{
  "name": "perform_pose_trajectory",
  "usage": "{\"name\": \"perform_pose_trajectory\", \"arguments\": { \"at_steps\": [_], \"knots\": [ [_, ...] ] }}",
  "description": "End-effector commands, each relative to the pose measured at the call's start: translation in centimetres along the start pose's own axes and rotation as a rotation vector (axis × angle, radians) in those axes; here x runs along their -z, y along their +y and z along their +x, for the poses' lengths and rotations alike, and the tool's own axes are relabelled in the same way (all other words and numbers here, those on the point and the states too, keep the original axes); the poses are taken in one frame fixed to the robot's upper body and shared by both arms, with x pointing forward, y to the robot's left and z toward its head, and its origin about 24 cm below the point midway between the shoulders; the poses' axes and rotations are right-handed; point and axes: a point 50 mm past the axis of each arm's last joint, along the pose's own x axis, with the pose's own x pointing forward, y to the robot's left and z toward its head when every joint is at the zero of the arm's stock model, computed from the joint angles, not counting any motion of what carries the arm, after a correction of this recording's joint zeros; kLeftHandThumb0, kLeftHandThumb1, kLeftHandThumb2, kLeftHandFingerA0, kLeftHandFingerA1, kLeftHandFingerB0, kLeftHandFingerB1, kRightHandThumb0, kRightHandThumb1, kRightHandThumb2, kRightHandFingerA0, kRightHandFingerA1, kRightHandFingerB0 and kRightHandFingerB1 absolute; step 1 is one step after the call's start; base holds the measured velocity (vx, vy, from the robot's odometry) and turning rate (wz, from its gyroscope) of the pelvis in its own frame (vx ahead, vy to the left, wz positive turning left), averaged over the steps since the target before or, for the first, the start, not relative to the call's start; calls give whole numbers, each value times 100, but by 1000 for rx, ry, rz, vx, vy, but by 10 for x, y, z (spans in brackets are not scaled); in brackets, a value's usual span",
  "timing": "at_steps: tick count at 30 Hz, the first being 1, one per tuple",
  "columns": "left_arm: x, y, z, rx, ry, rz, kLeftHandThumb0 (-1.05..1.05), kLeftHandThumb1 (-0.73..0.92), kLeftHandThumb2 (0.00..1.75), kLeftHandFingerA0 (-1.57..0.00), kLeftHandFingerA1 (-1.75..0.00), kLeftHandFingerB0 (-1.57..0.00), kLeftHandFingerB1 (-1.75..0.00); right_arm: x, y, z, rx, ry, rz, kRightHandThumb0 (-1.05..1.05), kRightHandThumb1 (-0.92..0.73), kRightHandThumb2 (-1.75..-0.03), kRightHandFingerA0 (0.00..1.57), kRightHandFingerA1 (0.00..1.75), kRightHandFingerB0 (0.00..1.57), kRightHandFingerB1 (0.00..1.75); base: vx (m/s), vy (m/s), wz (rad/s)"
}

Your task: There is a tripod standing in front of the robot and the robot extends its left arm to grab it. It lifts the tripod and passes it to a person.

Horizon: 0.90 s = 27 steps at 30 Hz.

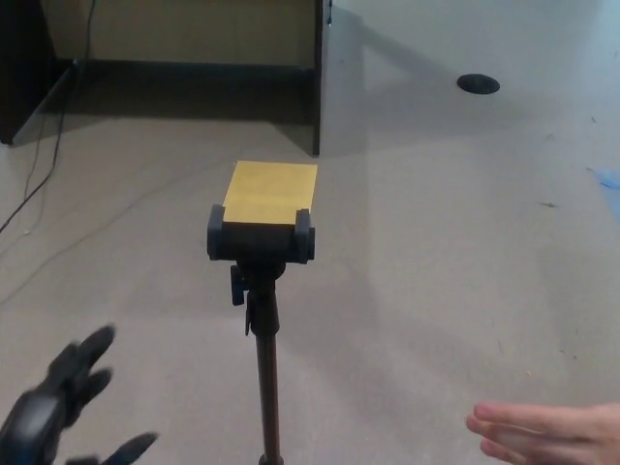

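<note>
We count one tripod (263,320) standing upright at centre, its black clamp holding one yellow card (269,197); one black robot left hand (60,407) at lower left; one person's hand (547,433) at lower right. Beneath is a pale grey floor (436,242) with one dark round floor port (479,83), one thin cable (44,170) and a dark-edged desk panel (318,77) behind. The left hand's fingers are spread apart – holding nothing, well clear of the tripod's pole.

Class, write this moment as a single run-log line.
phase: reach | left hand: open, beside tripod, not touching | tripod: upright, ungrasped | person's hand: waiting lower right
</note>
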Motion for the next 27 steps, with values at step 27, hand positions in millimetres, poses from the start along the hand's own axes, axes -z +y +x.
{"name": "perform_pose_trajectory", "arguments": {
  "at_steps": [27],
  "knots": [
    [-70,-73,48,319,11,-530,-61,38,79,-4,-38,-3,-18,-15,-11,5,19,-67,-16,-39,-67,-60,66,42,45,35,0,0,0]
  ]
}}
